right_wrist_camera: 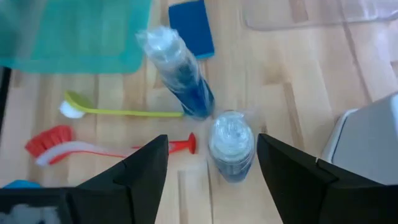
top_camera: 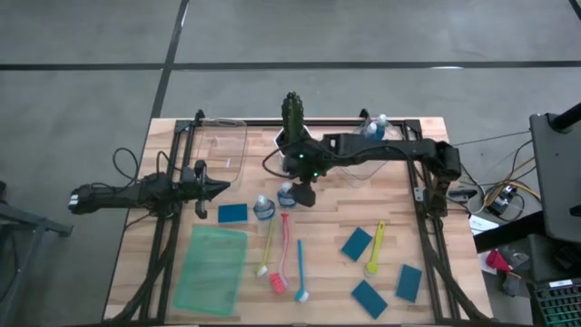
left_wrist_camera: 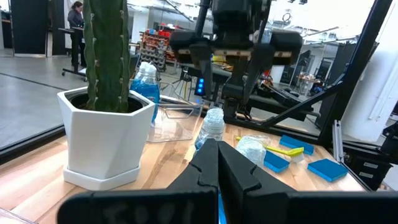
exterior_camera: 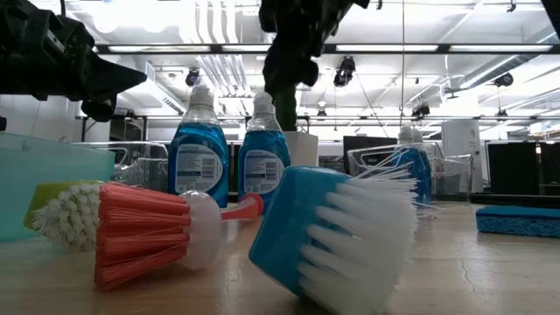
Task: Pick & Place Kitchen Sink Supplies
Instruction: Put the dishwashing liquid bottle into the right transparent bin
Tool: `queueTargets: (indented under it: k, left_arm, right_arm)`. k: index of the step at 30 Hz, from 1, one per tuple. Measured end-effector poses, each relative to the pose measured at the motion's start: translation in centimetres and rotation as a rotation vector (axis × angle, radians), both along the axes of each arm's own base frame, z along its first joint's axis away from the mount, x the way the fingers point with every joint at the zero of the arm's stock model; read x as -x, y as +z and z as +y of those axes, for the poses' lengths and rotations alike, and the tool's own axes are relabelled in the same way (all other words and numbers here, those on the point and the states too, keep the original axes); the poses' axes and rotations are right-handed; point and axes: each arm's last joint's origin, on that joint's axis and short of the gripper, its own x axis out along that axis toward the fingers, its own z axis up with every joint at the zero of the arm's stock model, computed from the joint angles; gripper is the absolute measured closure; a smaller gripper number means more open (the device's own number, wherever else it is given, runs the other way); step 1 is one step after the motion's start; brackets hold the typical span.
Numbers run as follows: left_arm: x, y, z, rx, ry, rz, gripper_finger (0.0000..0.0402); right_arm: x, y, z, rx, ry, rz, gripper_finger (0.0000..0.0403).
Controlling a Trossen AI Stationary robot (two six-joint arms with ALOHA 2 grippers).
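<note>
At the table's left side the left gripper [top_camera: 221,189] hangs with its fingers pressed together on nothing, pointing toward the middle of the table. Below it lies the green tray [top_camera: 211,269], and just right of the gripper tip rests one teal sponge [top_camera: 232,213]. Next come two upright blue bottles, the first blue bottle [top_camera: 263,208] beside that sponge and the second blue bottle [top_camera: 286,193] just beyond it. The right gripper [right_wrist_camera: 211,152] hovers directly over the second bottle with its fingers spread wide, one on each side of the pale cap, not closed on it. Behind these stands the cactus [top_camera: 292,116] in its white pot. In front of the bottles lie three brushes side by side: the lime brush [top_camera: 266,247], the pink brush [top_camera: 280,257] and the blue brush [top_camera: 300,271]. Farther right sits another teal sponge [top_camera: 357,242], beside the yellow brush [top_camera: 376,248]. Two more sponges [top_camera: 369,298] lie near the front right corner, and two more bottles stand at the back right in a clear container
</note>
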Motion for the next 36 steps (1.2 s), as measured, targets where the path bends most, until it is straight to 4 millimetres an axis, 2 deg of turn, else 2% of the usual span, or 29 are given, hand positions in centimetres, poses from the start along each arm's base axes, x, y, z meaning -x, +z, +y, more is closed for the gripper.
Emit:
queueTargets:
  k: [14, 21, 29, 36]
  left_arm:
    - [0.0, 0.0, 0.0, 0.0, -0.001, 0.001, 0.0401]
    - [0.0, 0.0, 0.0, 0.0, -0.001, 0.003, 0.0401]
    - [0.0, 0.0, 0.0, 0.0, 0.0, 0.002, 0.0401]
    - [0.0, 0.0, 0.0, 0.0, 0.0, 0.002, 0.0401]
  right_arm:
    - [-1.6, -1.9, -0.2, 0.06, 0.043, -0.016, 0.0153]
    - [-1.9, -3.1, -0.2, 0.049, 0.044, 0.024, 0.0166]
    - [-1.9, -3.4, -0.2, 0.049, 0.049, 0.046, 0.0185]
    - [-1.8, -3.4, -0.2, 0.047, 0.047, 0.048, 0.0217]
